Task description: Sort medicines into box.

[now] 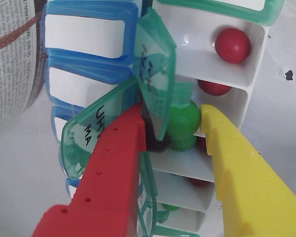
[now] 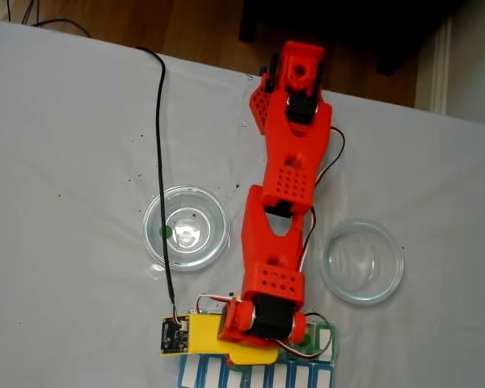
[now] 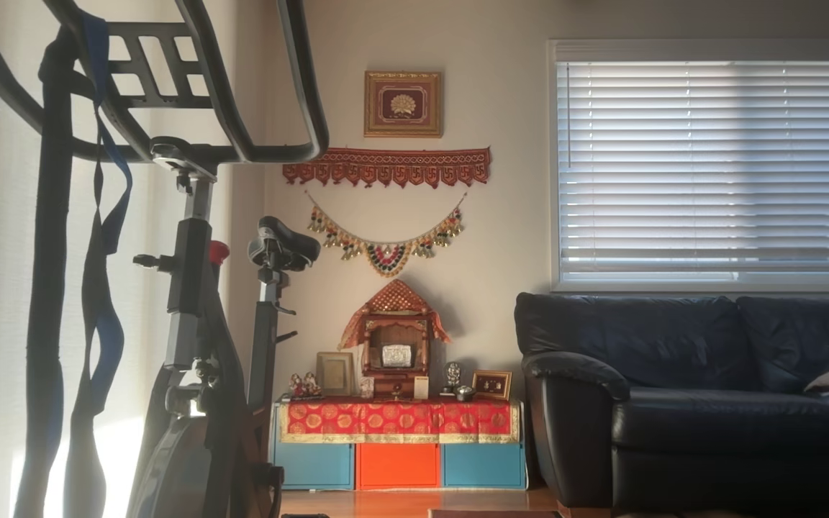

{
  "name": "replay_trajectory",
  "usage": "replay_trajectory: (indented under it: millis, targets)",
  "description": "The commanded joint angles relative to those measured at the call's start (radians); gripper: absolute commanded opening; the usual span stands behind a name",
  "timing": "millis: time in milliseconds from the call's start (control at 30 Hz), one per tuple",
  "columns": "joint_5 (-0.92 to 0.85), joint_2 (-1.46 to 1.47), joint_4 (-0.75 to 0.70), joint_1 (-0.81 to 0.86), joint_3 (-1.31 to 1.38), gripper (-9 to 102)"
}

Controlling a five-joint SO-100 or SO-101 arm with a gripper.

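A green ball (image 1: 183, 120) sits between the two fingers of the gripper (image 1: 175, 129) in the wrist view. The red finger (image 1: 113, 168) is on its left and the yellow finger (image 1: 237, 168) is on its right. The fingers are a little way apart, about as wide as the ball. The red finger seems to touch the ball through a dark pad, but I cannot tell if the yellow one touches it, so I cannot tell if the ball is really held.

The ball hangs right over an open cup of the green-and-white box (image 1: 251, 64). Another green ball (image 1: 183, 143) lies just under it in that cup. Next cup up from there holds a red ball (image 1: 214, 87), and the cup above that holds a second red ball (image 1: 232, 45). Below the green ball, a bit of red shows in a lower cup (image 1: 200, 181). The see-through green lids (image 1: 153, 74) of the box stand open, tipped toward the left. Left of the box is the blue-and-white row (image 1: 86, 34) with its lids shut.

In the fixed view the box (image 2: 323, 343) is at the bottom edge, under the end of the red arm (image 2: 287, 178). Up and left of the box is a round glass dish (image 2: 186, 226) with one tiny green ball (image 2: 166, 232) in it. Up and right of the box is a second glass dish (image 2: 361, 260). All rest on a white cloth (image 2: 65, 162).
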State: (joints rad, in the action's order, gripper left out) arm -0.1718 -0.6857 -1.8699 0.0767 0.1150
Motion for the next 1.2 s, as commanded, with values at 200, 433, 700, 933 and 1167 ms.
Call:
replay_trajectory:
  millis: [200, 433, 700, 933, 1167]
  targets:
    - [-0.002, -0.129, -0.037, -0.011, -0.034, 22]
    - [-0.023, -0.187, -0.037, -0.006, -0.115, 32]
    - [-0.034, -0.250, -0.037, 0.008, -0.170, 34]
    - [-0.043, -0.298, -0.037, 0.026, -0.199, 30]
    - [-0.072, -0.356, -0.037, 0.038, -0.253, 20]
